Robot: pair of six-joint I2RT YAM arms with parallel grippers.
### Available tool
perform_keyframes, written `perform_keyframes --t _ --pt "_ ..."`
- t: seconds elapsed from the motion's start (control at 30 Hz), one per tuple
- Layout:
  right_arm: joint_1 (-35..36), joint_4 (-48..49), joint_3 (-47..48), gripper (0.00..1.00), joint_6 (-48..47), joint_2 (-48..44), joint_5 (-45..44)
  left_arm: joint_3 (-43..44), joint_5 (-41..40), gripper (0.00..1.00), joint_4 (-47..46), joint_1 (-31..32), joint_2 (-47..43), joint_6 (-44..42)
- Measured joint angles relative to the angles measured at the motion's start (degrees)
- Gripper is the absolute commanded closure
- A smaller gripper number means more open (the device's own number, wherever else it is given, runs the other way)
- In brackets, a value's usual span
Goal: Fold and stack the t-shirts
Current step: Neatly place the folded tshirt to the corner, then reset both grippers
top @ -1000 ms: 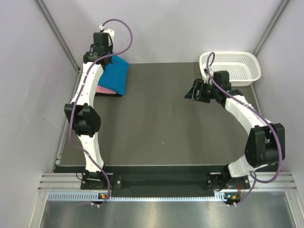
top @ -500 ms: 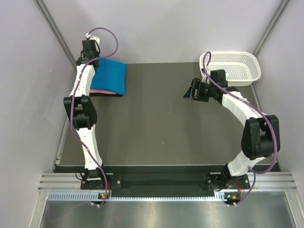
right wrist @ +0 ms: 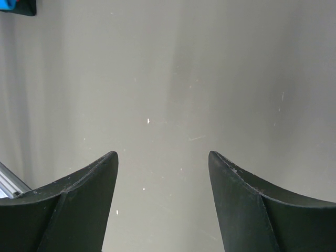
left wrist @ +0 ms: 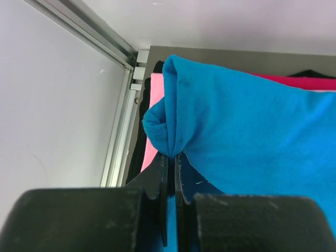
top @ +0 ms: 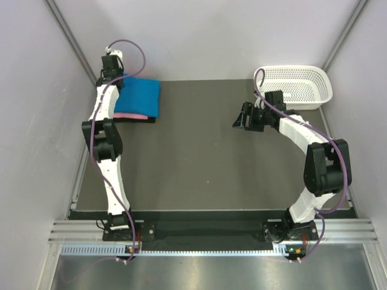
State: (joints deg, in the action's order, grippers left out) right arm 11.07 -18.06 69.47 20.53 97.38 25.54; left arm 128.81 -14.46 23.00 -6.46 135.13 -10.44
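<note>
Left gripper fingers pinch a bunched corner of the bright turquoise-blue cloth t-shirt. It lies atop the pink cloth t-shirt at the dark table far-left corner. Right gripper fingers spread wide above the table.

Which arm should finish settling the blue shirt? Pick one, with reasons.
Left. Its jaws are shut on a bunched edge of the blue t-shirt, which lies atop the pink t-shirt. The right arm's jaws hang open over bare table, far from it.

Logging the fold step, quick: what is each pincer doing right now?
Left pincer: closed, pinching a bunched edge of the blue t-shirt.
Right pincer: open, holding nothing.
</note>
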Motion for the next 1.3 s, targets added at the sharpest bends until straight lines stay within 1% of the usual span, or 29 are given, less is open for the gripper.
perform_keyframes --t 0.5,0.53,0.57,0.6,0.63,0.7,0.73,0.8,0.87,1.03,1.13,1.2,1.23,1.3 --pt "-0.2 0.6 1.1 0.29 -0.6 0.8 0.0 0.4 0.9 1.00 -3.0 -1.5 0.2 1.5" --pt "-0.3 0.6 1.1 0.30 -0.5 0.8 0.0 0.4 0.6 0.97 -2.9 -1.5 0.2 1.6" --pt "-0.4 0.6 1.1 0.30 -0.6 0.8 0.0 0.4 0.4 0.91 -3.0 -1.5 0.2 1.8" --pt "-0.4 0.7 1.1 0.29 -0.6 0.8 0.0 0.4 0.2 0.79 -3.0 -1.5 0.2 1.8" --pt "-0.5 0.8 1.1 0.29 -0.6 0.8 0.0 0.3 0.0 0.55 -3.1 -1.5 0.2 1.8" --pt "-0.5 0.7 1.1 0.29 -0.6 0.8 0.0 0.1 -1.2 0.46 -3.7 -1.6 0.2 2.4" --pt "-0.5 0.8 1.1 0.29 -0.6 0.8 0.0 0.1 -1.8 0.38 -3.8 -1.7 0.2 2.9" --pt "-0.5 0.7 1.1 0.29 -0.5 0.8 0.0 0.1 -2.4 0.27 -4.0 -1.9 0.2 3.8" --pt "-0.5 0.6 1.1 0.28 -0.5 0.8 0.0 0.1 -2.1 0.27 -3.6 -2.1 0.1 5.4" --pt "-0.5 -0.3 1.1 0.27 -0.2 0.6 0.0 -2.0 2.6 0.28 -0.2 -2.2 -2.6 11.4" --pt "-0.5 -2.0 1.1 0.20 0.3 -0.5 -0.1 -6.7 8.1 0.29 2.7 -1.9 -7.0 16.1" --pt "-0.5 -3.5 1.1 0.04 0.7 -2.4 -0.4 -12.3 13.3 0.23 3.5 -1.4 -11.3 18.8" --pt "-0.5 -4.5 1.0 0.00 0.7 -4.0 -0.7 -15.1 15.5 0.13 3.8 -1.0 -13.4 19.8" --pt "-0.5 -5.9 0.6 0.00 0.5 -7.8 -1.3 -21.9 20.2 0.02 4.7 0.3 -18.8 21.8"
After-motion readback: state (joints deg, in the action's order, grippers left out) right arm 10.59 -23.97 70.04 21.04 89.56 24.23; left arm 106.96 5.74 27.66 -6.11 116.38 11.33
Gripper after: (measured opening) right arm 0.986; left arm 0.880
